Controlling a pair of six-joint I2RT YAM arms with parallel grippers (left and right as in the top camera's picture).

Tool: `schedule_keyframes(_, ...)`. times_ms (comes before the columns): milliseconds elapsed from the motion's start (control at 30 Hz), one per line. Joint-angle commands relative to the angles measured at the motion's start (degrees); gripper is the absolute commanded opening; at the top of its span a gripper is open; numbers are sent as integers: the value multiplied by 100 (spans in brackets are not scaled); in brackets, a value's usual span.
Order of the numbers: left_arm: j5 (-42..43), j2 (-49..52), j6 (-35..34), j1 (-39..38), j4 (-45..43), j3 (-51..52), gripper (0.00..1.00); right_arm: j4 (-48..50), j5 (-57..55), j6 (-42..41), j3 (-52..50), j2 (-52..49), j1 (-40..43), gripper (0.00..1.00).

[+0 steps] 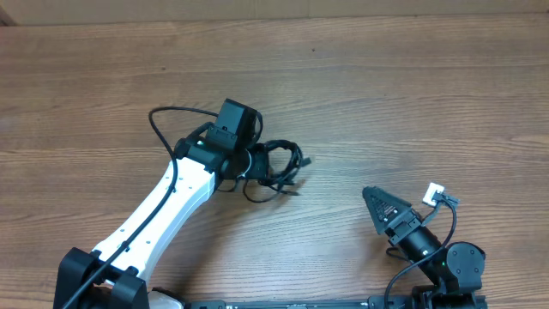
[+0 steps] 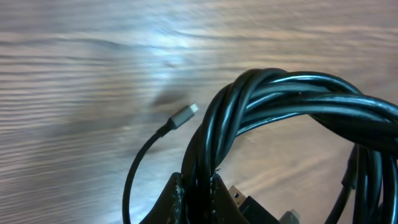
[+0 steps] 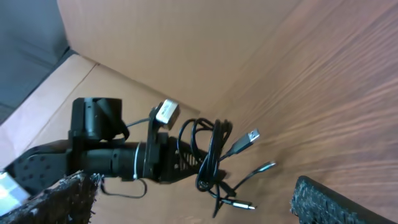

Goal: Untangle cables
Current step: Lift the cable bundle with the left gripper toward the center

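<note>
The left gripper (image 2: 196, 194) is pinched shut on the coiled cables (image 2: 280, 99), which loop out to its right at the centre of the overhead frame, with a silver plug tip (image 2: 185, 115) hanging free. The right gripper (image 1: 377, 206), jaws wide and empty, sits lower right, well apart, nose aimed at the bundle, so the next pull looks to be its job. No writing can be read
</note>
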State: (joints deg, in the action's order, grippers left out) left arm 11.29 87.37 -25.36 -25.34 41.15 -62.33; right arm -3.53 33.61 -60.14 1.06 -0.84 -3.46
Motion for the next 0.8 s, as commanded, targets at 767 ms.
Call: schedule_keyframes(767,3403,-87,-2754,302,-111,-125,4,-11,846,-994,-63,68,-39,70)
